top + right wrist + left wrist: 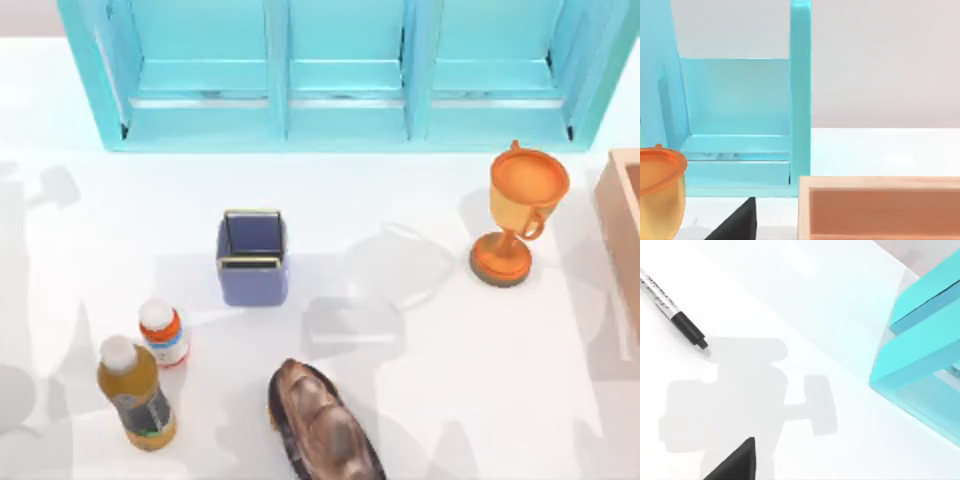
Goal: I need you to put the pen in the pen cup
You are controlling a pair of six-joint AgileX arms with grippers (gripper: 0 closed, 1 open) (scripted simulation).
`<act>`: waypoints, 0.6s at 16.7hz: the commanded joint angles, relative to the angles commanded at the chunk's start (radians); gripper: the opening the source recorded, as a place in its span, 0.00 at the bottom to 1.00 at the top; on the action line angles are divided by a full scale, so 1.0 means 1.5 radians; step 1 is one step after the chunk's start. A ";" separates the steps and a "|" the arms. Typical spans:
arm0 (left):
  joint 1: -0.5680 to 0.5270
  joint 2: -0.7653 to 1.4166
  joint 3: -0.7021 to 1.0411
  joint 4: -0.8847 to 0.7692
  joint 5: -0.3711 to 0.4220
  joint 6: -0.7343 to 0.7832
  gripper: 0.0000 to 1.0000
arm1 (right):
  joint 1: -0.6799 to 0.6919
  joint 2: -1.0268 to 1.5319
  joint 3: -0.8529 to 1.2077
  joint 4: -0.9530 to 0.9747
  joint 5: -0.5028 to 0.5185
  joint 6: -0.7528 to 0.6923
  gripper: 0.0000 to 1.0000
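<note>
Judging from how things lie, the task has barely begun: the pen [671, 310] lies flat on the white table [805, 305] in the left wrist view, untouched, with its dark tip pointing toward the shadow of the arm. The pen cup [252, 257] stands upright near the middle of the table, in front of the turquoise shelf unit [340, 75], and nothing sticks out of its open top. Beside the pen cup sit a small pill bottle [164, 333], a yellow bottle [137, 393] and a brown loaf-like object [322, 423]; the orange trophy [518, 213] stands well apart from it.

A dark finger [737, 462] of the left gripper shows apart from the pen, holding nothing visible; how far open either gripper stands, I cannot tell. Grasping, carrying and dropping all remain.
</note>
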 joint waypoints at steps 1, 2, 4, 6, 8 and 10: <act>0.016 0.067 0.055 -0.025 0.012 -0.021 1.00 | 0.000 0.000 0.000 0.000 0.000 0.000 1.00; 0.032 0.133 0.109 -0.049 0.024 -0.041 1.00 | 0.000 0.000 0.000 0.000 0.000 0.000 1.00; 0.063 0.260 0.214 -0.097 0.048 -0.081 1.00 | 0.000 0.000 0.000 0.000 0.000 0.000 1.00; 0.092 0.379 0.311 -0.140 0.069 -0.118 1.00 | 0.000 0.000 0.000 0.000 0.000 0.000 1.00; 0.118 0.484 0.398 -0.179 0.088 -0.150 1.00 | 0.000 0.000 0.000 0.000 0.000 0.000 1.00; 0.139 0.573 0.470 -0.212 0.105 -0.177 1.00 | 0.000 0.000 0.000 0.000 0.000 0.000 1.00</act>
